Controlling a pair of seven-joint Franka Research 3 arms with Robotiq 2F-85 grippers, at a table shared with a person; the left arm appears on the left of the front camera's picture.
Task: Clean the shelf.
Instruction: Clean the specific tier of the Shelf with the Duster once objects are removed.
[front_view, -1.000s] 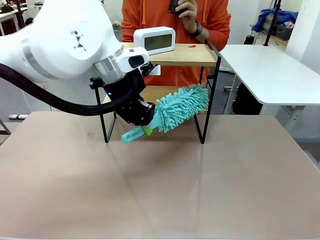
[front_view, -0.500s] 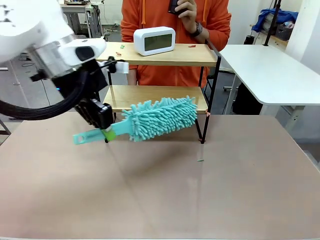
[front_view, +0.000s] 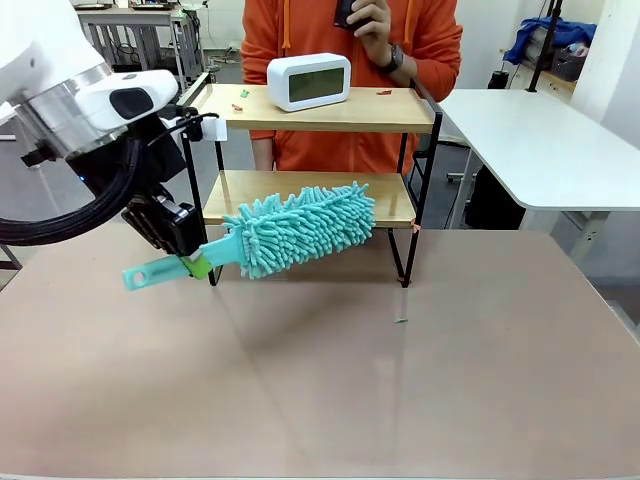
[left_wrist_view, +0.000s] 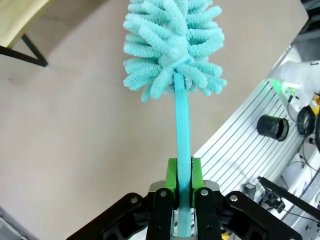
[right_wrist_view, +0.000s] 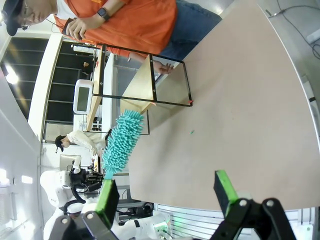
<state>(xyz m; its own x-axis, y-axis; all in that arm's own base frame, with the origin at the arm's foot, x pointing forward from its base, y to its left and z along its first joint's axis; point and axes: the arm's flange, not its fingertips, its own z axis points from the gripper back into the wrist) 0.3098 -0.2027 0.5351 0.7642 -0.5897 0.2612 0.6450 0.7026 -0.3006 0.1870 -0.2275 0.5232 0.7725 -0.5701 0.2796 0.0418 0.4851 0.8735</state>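
Beige tabletop (front_view: 400, 400) carries the shelf (front_view: 380, 110); at its 8 o'clock the left gripper (front_view: 195, 265) clamps a teal duster (front_view: 300, 232) by the handle, head angled toward 2 o'clock. Right gripper (right_wrist_view: 165, 189) gapes wide, empty.

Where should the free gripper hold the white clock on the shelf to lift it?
Probably the clock by its upper part, from above, one finger in front and one behind: it stands upright, wide but seemingly thin.
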